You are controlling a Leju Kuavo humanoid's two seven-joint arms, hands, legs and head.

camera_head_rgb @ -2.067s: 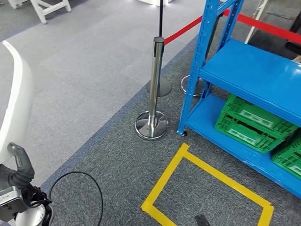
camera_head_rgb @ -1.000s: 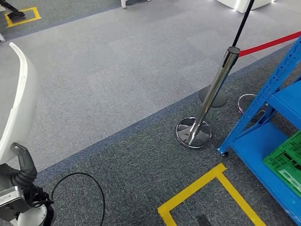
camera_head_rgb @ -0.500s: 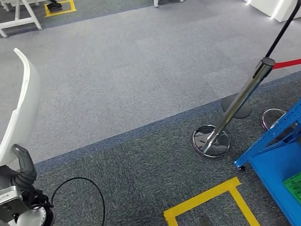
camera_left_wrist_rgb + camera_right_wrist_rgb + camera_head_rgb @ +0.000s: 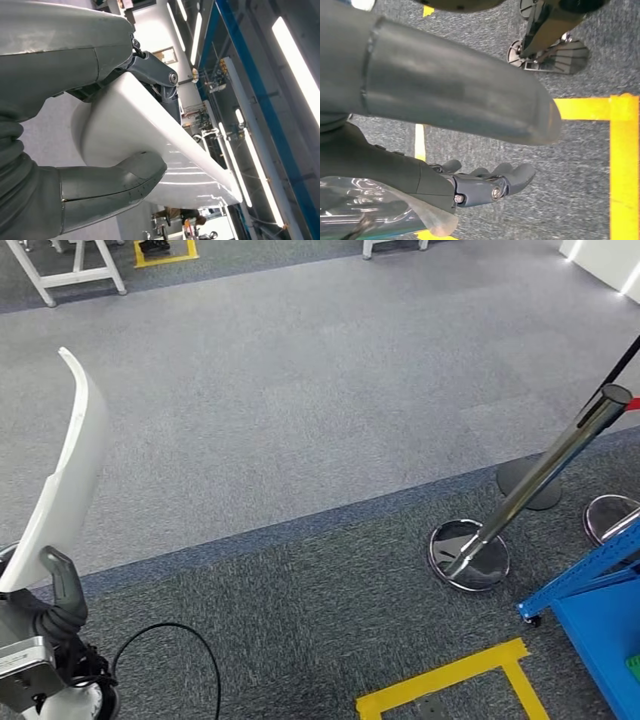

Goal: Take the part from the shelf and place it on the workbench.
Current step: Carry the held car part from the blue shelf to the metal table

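The part [image 4: 64, 480] is a long, curved white shell, standing upright at the lower left of the head view. My left hand [image 4: 47, 618] grips its lower end, dark fingers wrapped round it. In the left wrist view the white part [image 4: 151, 145] lies between the thick grey thumb [image 4: 98, 192] and the darker fingers [image 4: 158, 77]. A corner of the blue shelf [image 4: 596, 605] shows at the right edge. My right hand [image 4: 433, 100] hangs over the carpet with fingers [image 4: 497, 180] stretched out and nothing in them.
A chrome stanchion [image 4: 528, 490] on a round base stands near the shelf's foot, with other bases behind it. Yellow floor tape [image 4: 453, 680] marks a box on the dark carpet. A black cable [image 4: 173, 640] loops beside my left hand. White frame legs [image 4: 68, 265] stand far off.
The whole view has swung left: shelf, stanchion and tape slide to the right edge and the green crates pass out of sight. My left hand keeps its hold on the white part.
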